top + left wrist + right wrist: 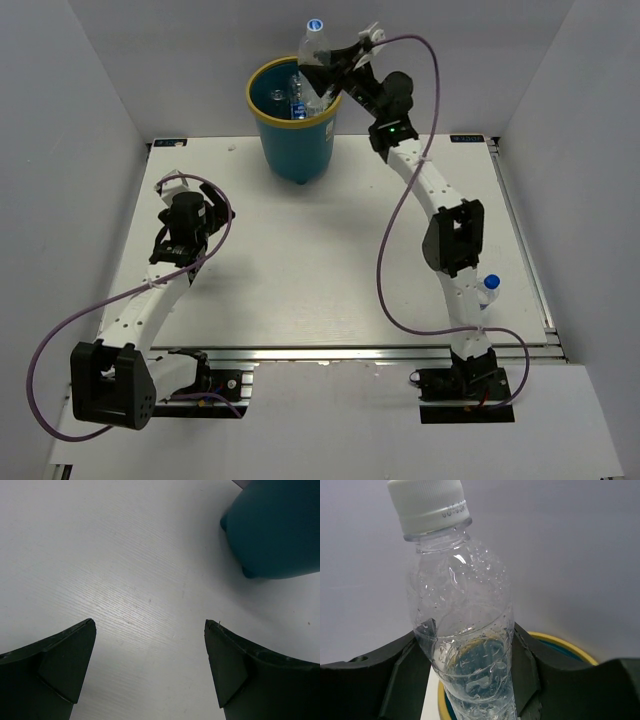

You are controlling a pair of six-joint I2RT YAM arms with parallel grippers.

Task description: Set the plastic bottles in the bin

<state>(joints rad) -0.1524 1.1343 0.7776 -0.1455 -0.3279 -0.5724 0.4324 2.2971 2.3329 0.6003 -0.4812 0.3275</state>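
Though wrists miss it, overhead shows second bottle (488,287).

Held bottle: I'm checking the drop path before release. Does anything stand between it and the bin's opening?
Nothing visible does. The bottle in the right gripper is upright over the open bin. Other bottles stand inside the bin, leaving room beside them.
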